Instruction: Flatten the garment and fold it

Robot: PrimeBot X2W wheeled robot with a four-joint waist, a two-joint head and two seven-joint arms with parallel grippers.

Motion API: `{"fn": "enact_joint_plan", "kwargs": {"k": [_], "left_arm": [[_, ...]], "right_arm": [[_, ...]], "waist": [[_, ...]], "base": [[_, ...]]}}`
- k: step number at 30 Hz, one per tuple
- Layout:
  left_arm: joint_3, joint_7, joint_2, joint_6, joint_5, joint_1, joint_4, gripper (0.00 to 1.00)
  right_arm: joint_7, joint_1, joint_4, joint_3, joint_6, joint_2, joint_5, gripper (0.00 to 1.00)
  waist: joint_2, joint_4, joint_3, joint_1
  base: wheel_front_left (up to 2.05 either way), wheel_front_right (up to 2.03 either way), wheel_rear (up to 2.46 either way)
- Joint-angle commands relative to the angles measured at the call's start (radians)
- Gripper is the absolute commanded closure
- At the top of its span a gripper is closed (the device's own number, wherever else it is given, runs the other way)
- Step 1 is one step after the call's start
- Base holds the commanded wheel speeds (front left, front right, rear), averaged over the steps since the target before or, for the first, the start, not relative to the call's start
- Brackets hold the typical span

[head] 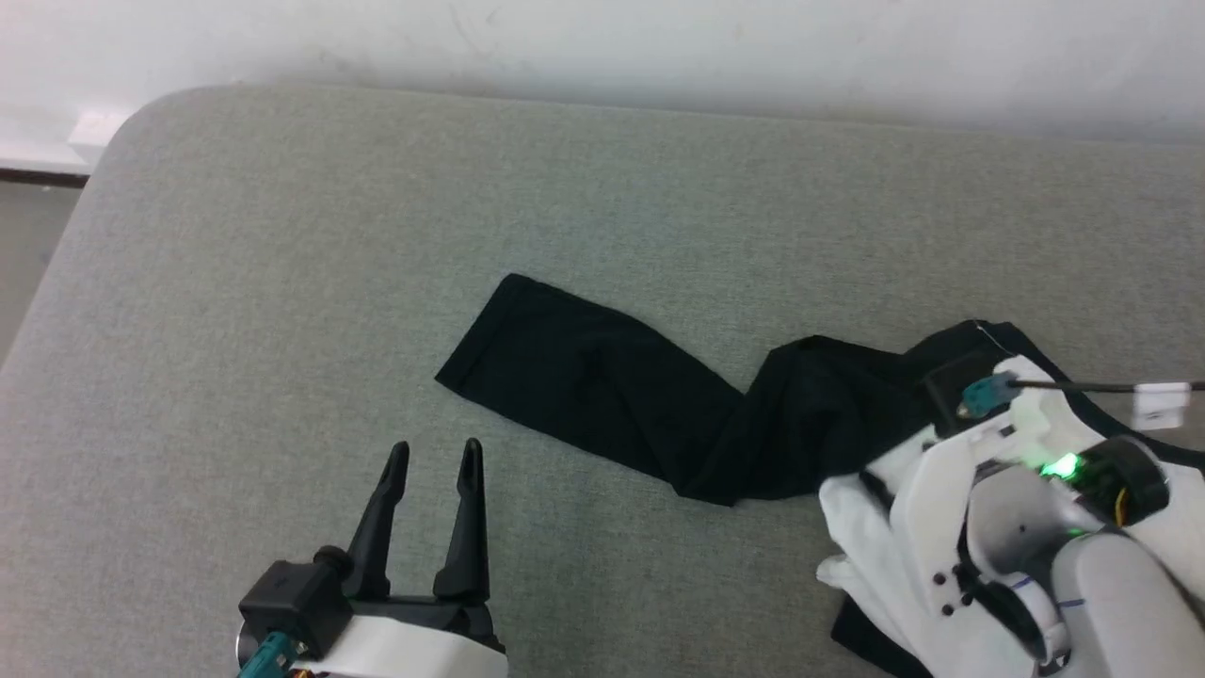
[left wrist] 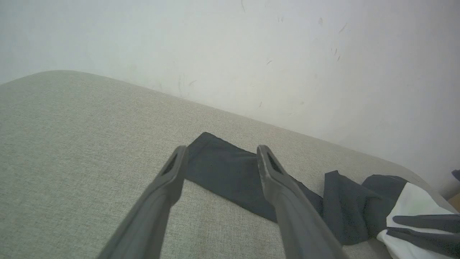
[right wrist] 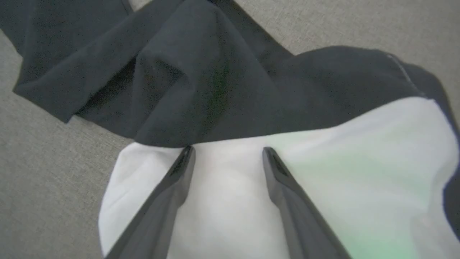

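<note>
I see a wide, grey-green woven fabric surface with a rounded corner (head: pixel 282 282), set against a scuffed white wall (head: pixel 602 38). The garment, a raglan shirt with a white body and black long sleeves (head: pixel 584 377), lies crumpled on the right half of that surface. One black sleeve stretches out flat to the left, its cuff end pointing toward the far left. The rest is bunched to the right, with black folds piled against the white body.

My left gripper, with two long dark fingers (head: pixel 435 452), sits at the lower left of the head view, near the sleeve but apart from it. Its fingers are spread and nothing is between them. In the left wrist view, this gripper (left wrist: pixel 222 151) hovers above the surface with the sleeve (left wrist: pixel 345 201) beyond its tips.

My right arm's white forearm, with a small green light glowing on it (head: pixel 1064 466), covers the bunched part of the shirt at the lower right. In the right wrist view, the right gripper (right wrist: pixel 227 153) has its fingers spread over the white cloth (right wrist: pixel 359 151), tips close to the seam where the black fabric begins. No cloth is pinched between them. I cannot tell whether the fingers touch the cloth.
</note>
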Motion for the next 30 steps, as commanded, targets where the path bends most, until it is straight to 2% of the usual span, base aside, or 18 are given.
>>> {"fn": "enact_joint_plan", "kwargs": {"k": [1,2,3,4,5,9,13,16,19,20,21,22,27,30], "left_arm": [[-0.002,-0.007,-0.004,-0.007,-0.006,-0.017,0.005,0.00],[-0.003,-0.008,-0.004,-0.007,-0.006,-0.020,0.007,0.00],[-0.004,-0.009,-0.004,-0.007,-0.006,-0.022,0.009,0.00],[-0.003,-0.009,-0.004,-0.007,-0.007,-0.025,0.011,0.00],[-0.003,-0.009,-0.004,-0.008,-0.008,-0.027,0.012,0.00],[0.001,-0.011,-0.001,-0.005,-0.010,-0.030,0.016,0.00],[0.004,-0.011,0.004,-0.002,-0.012,-0.027,0.020,0.00],[0.005,-0.010,0.005,0.000,-0.015,-0.024,0.019,0.00],[0.004,-0.008,0.006,0.003,-0.018,-0.021,0.017,0.00],[0.004,-0.007,0.007,0.004,-0.019,-0.019,0.015,0.00],[0.005,-0.007,0.008,0.005,-0.019,-0.017,0.013,0.00],[0.005,-0.007,0.009,0.006,-0.020,-0.015,0.011,0.00],[0.000,-0.008,0.011,0.006,-0.022,-0.009,0.008,0.00],[-0.006,-0.009,0.009,0.005,-0.024,-0.011,0.009,0.00]], "right_arm": [[0.002,-0.013,0.016,0.008,-0.001,-0.007,-0.010,0.00],[-0.002,-0.017,0.034,0.021,-0.001,-0.014,-0.017,0.37],[-0.012,-0.022,0.051,0.026,-0.001,-0.015,-0.022,0.64],[-0.030,-0.030,0.065,0.027,-0.001,-0.015,-0.028,0.84],[-0.052,-0.042,0.074,0.031,-0.001,-0.016,-0.038,1.00],[-0.157,-0.111,0.087,0.041,-0.001,0.010,-0.052,1.00],[-0.232,-0.178,0.077,0.115,-0.001,0.047,-0.026,1.00],[-0.251,-0.192,0.059,0.182,-0.001,0.083,0.035,1.00],[-0.242,-0.179,0.036,0.233,-0.001,0.091,0.067,1.00],[-0.242,-0.173,0.026,0.238,-0.001,0.092,0.069,0.86],[-0.249,-0.170,0.014,0.239,-0.001,0.089,0.067,0.56],[-0.258,-0.168,0.004,0.238,-0.001,0.082,0.058,0.00],[-0.265,-0.146,-0.005,0.183,-0.001,0.042,0.011,0.00],[-0.190,-0.121,0.013,0.144,-0.001,0.021,-0.006,0.00]], "waist": [[0.0000,0.008,0.004,-0.0001],[0.0000,0.011,0.005,-0.0001],[0.0000,0.013,0.004,-0.0001],[0.0000,0.014,0.004,-0.0001],[0.0000,0.015,0.005,-0.0001],[0.0000,0.010,0.001,-0.0001],[0.0000,-0.002,-0.014,-0.0001],[0.0000,-0.011,-0.026,-0.0001],[0.0000,-0.018,-0.032,-0.0001],[0.0000,-0.020,-0.034,-0.0001],[0.0000,-0.022,-0.034,-0.0001],[0.0000,-0.025,-0.033,-0.0001],[0.0000,-0.031,-0.026,-0.0001],[0.0000,-0.026,-0.023,-0.0001]], "base": [[0.00,0.00,0.00],[0.00,0.00,0.00],[0.00,0.00,0.00],[0.00,0.00,0.00],[0.00,0.00,0.00],[0.00,0.00,0.00],[0.00,0.00,0.00],[0.00,0.00,0.00],[0.00,0.00,0.00],[0.00,0.00,0.00],[0.00,0.00,0.00],[0.00,0.00,0.00],[0.00,0.00,0.00],[0.00,0.00,0.00]]}}
